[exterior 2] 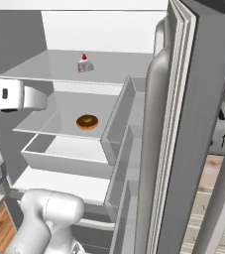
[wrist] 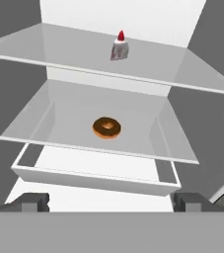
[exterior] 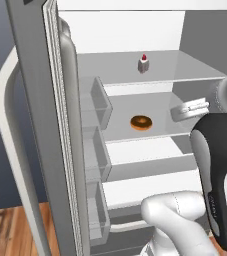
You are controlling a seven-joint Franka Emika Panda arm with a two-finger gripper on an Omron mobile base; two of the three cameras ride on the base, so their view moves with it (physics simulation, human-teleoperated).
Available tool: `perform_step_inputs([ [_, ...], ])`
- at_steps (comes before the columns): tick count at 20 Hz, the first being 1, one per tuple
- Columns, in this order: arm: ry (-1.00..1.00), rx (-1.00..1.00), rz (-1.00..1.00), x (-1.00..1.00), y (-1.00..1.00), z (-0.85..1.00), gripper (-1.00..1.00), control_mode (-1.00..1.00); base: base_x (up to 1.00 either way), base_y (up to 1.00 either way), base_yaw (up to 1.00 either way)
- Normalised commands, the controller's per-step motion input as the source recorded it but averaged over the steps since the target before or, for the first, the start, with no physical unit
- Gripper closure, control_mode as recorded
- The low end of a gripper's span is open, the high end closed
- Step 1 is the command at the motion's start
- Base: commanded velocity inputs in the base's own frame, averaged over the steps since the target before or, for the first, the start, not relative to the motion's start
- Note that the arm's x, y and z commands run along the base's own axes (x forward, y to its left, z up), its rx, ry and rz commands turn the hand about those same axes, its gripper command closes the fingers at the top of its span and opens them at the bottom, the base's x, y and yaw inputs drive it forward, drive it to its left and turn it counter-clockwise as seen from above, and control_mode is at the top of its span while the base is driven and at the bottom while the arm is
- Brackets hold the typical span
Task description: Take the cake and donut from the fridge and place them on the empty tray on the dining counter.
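The fridge (exterior: 45, 125) stands with both doors open. On its upper glass shelf sits the cake (wrist: 120, 48), a tiny white slice with a red berry (exterior: 143, 64) (exterior 2: 84, 63). One shelf lower lies the brown-glazed donut (wrist: 106, 128) (exterior: 141, 122) (exterior 2: 87, 122), flat on the glass. My gripper (wrist: 111, 202) is open and empty, in front of the shelves and short of the donut, roughly level with its shelf. My white hand (exterior: 189, 109) (exterior 2: 32, 99) faces the shelves from the front. The tray and the dining counter are out of view.
Clear door bins (exterior: 97, 100) line the left door, and more bins (exterior 2: 121, 124) line the right door. A white drawer (wrist: 93, 175) sits just under the donut's shelf. The shelf's front edge (wrist: 98, 148) lies between my fingertips and the donut. Wooden floor (exterior: 5, 230) lies left of the fridge.
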Motion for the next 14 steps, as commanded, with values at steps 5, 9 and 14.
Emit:
perform_step_inputs([
  [5, 0.0, 0.06, 0.0, 1.0, 0.0, 0.0, -1.0, -1.0, 0.0, 0.0, 0.0],
  [9, 0.0, 0.03, 0.0, 0.97, 0.0, 0.03, -1.0, -1.0, 0.0, 0.0, 0.0],
  [14, -0.1, 0.0, 0.0, 0.77, 0.0, 0.0, -1.0, -1.0, 0.0, 0.0, 0.0],
])
